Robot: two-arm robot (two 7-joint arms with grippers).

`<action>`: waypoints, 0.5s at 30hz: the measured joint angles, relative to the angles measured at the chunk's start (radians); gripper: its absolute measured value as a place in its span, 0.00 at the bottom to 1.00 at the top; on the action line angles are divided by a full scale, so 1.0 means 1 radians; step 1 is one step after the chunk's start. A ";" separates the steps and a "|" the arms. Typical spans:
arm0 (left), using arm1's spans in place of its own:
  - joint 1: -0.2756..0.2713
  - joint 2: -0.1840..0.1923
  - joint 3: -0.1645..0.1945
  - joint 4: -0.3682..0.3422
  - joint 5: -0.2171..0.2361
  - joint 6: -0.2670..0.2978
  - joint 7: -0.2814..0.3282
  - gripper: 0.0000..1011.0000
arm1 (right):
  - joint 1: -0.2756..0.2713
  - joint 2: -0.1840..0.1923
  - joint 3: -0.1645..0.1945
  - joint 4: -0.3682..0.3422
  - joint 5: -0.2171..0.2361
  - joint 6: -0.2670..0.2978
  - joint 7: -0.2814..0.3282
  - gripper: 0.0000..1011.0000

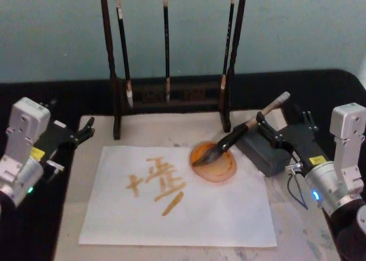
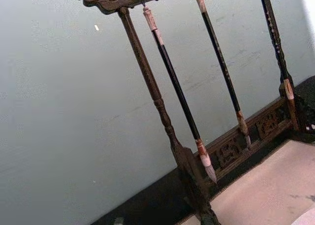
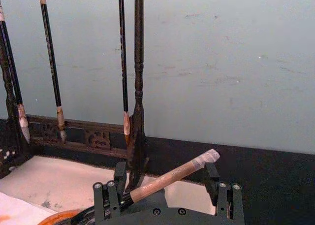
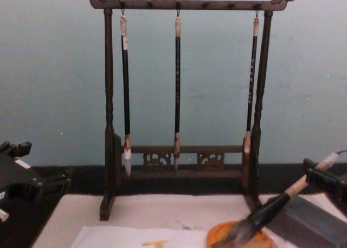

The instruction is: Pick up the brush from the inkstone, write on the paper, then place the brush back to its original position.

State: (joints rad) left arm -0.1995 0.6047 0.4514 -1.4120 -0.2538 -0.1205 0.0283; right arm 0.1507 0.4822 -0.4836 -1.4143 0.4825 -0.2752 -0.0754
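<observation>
While my right gripper [image 1: 264, 125] sits at the brush [image 1: 240, 134], just on the dish's right side, its fingers stand apart on either side of the pale handle, and in the right wrist view I see a gap between each finger and the shaft, so I judge it is gripping nothing. Lying slanted, the brush has its bristles resting in the orange dish [image 1: 214, 161] and its shaft leaning up over the grey inkstone [image 1: 264, 149], which lies just right of the dish. Left of the dish and touching it lies the paper [image 1: 177, 201], already bearing orange strokes [image 1: 157, 184], so the writing looks done. With the brush down across dish and stone, I take the return as made, or within a hair of it; what is left for me seems only to draw the arm clear. Behind the dish stands the rack [image 1: 171, 95] with its three thin brushes. My left gripper [image 1: 86, 129] is parked well off beyond the paper's left edge, its fingers parted and holding nothing.
</observation>
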 joint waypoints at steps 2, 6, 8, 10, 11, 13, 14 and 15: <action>0.000 0.000 0.000 0.000 0.000 0.000 0.000 1.00 | 0.000 0.000 0.000 0.000 0.001 -0.001 0.000 0.99; 0.000 0.000 0.000 0.000 0.000 0.000 0.000 1.00 | 0.000 0.001 0.001 0.000 0.002 -0.002 0.000 0.99; 0.000 0.000 0.000 0.000 0.000 0.000 0.000 1.00 | 0.001 0.001 0.001 0.000 0.002 -0.002 0.001 0.99; 0.000 0.000 0.000 0.000 0.000 0.000 0.000 1.00 | 0.001 0.001 0.001 0.000 0.002 -0.003 0.001 0.99; 0.000 0.000 0.000 0.000 0.000 0.000 0.000 1.00 | 0.001 0.001 0.001 0.000 0.003 -0.003 0.001 0.99; 0.000 0.000 0.000 0.000 0.000 0.000 0.000 1.00 | 0.001 0.001 0.001 0.000 0.003 -0.003 0.001 0.99; 0.000 0.000 0.000 0.000 0.000 0.000 0.000 1.00 | 0.001 0.001 0.001 0.000 0.003 -0.004 0.001 0.99; 0.000 0.000 0.000 0.000 0.000 0.000 0.000 1.00 | 0.001 0.001 0.001 0.000 0.004 -0.004 0.001 0.99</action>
State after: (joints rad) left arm -0.1995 0.6047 0.4514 -1.4120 -0.2539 -0.1206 0.0283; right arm 0.1514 0.4834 -0.4830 -1.4144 0.4863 -0.2789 -0.0744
